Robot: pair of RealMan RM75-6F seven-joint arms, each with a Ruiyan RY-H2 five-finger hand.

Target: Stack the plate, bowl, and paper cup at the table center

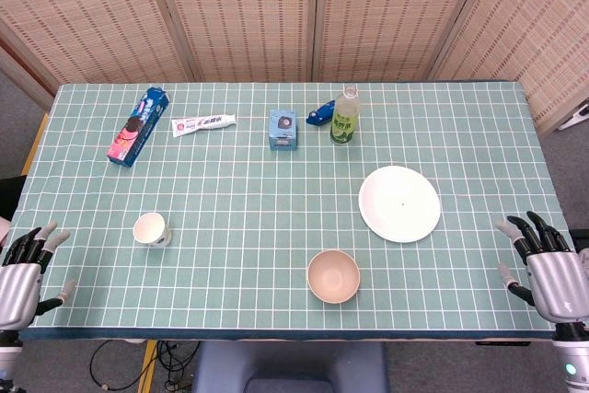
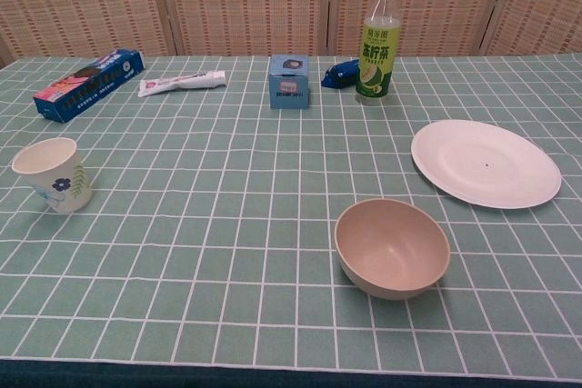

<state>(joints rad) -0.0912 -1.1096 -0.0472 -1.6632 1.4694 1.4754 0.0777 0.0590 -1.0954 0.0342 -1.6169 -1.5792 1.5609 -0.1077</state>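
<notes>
While resting at table edges, left hand (image 1: 23,269) and right hand (image 1: 552,269) open-fingered, holding nothing.

On the table (image 1: 276,227) there was one white plate (image 1: 399,203) toward the right edge, one tan bowl (image 1: 333,276) near the front edge, and one paper cup (image 1: 151,228) toward the left edge. Along the back edge lay one blue biscuit box (image 1: 139,126), one toothpaste tube (image 1: 203,123), one small blue carton (image 1: 282,129), one blue packet (image 1: 320,115) and one green drink bottle (image 1: 345,116). Two robot hands showed, the left hand (image 1: 23,269) and the right hand (image 1: 550,267), one at each front corner.
</notes>
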